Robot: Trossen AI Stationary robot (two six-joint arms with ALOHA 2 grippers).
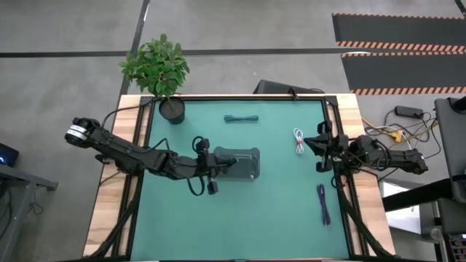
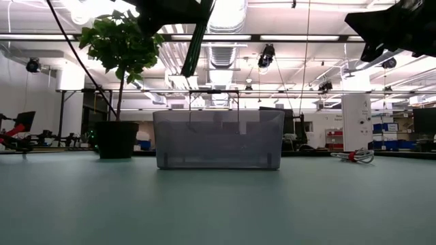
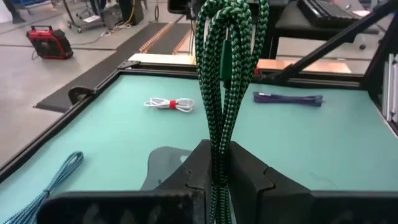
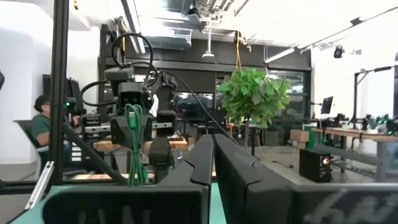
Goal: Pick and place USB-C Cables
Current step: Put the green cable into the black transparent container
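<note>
My left hand is clamped on the green cable, which hangs doubled above the clear bin at mid-table. From above the green cable shows at my fingertips. My right hand waits pressed together, empty, at the table's right edge near the white-and-red cable. The purple cable and teal cable lie apart.

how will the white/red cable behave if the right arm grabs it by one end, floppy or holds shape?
Probably mostly holds shape: the white cable is a flat coil cinched by a red tie at mid-length. Its free loops would likely sag some, as the green cable hangs in long loops from the left gripper. It looks thin and light, so it may slide if nudged.
</note>
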